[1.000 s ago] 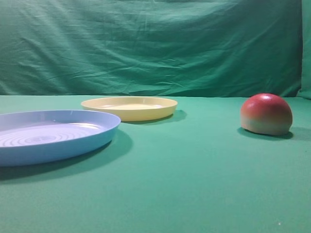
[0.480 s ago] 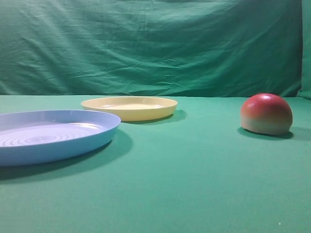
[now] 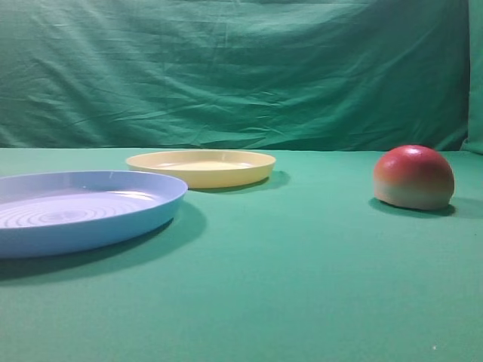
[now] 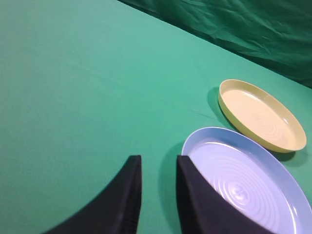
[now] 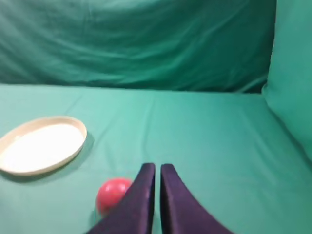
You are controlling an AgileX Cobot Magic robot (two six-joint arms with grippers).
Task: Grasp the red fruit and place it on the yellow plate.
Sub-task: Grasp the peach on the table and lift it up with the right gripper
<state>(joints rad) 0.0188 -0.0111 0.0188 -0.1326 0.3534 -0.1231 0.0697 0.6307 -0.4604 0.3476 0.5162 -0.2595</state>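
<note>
The red fruit [image 3: 413, 177] rests flat side down on the green cloth at the right, apart from both plates. In the right wrist view the fruit [image 5: 112, 194] lies low and just left of my right gripper [image 5: 157, 165], whose fingers are shut with only a thin slit and nothing between them. The yellow plate [image 3: 201, 166] sits further back, left of centre, and holds nothing; it also shows as the yellow plate [image 5: 41, 144] at far left. My left gripper [image 4: 158, 158] hovers at the blue plate's near edge, open a little and holding nothing. No gripper shows in the exterior view.
A larger light blue plate [image 3: 75, 211] with concentric rings lies at the front left, close to the yellow plate [image 4: 261, 114]. Wrinkled green backdrop cloth [image 3: 241, 75] hangs behind the table, and a green wall [image 5: 292, 73] rises on the right.
</note>
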